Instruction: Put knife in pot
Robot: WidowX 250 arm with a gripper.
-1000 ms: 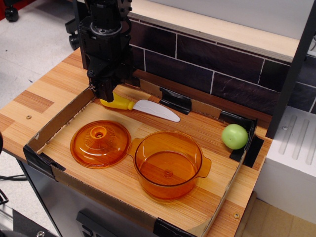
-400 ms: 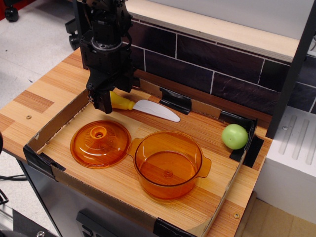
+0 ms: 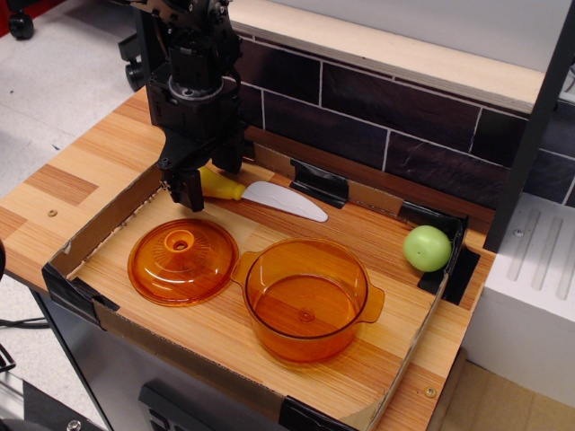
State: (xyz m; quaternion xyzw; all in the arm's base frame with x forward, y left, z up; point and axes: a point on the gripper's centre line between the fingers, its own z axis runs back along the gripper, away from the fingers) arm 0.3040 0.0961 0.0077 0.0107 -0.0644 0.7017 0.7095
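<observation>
Orange domed lid (image 3: 182, 261), knob up, left on tray floor. Green apple (image 3: 427, 248) in far right corner (against cardboard wall (image 3: 446, 269)). Dark tiled backsplash (image 3: 377, 126) behind.

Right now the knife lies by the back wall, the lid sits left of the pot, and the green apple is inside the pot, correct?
Not quite: the green apple sits in the tray's far right corner, outside the pot, which is empty. The observation.image view shows it. The knife and lid are as you say.

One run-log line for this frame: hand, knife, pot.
hand: over knife handle, grip unclear | knife: on tray floor, back left | pot: upright, empty, front centre | stage: knife not in pot
</observation>
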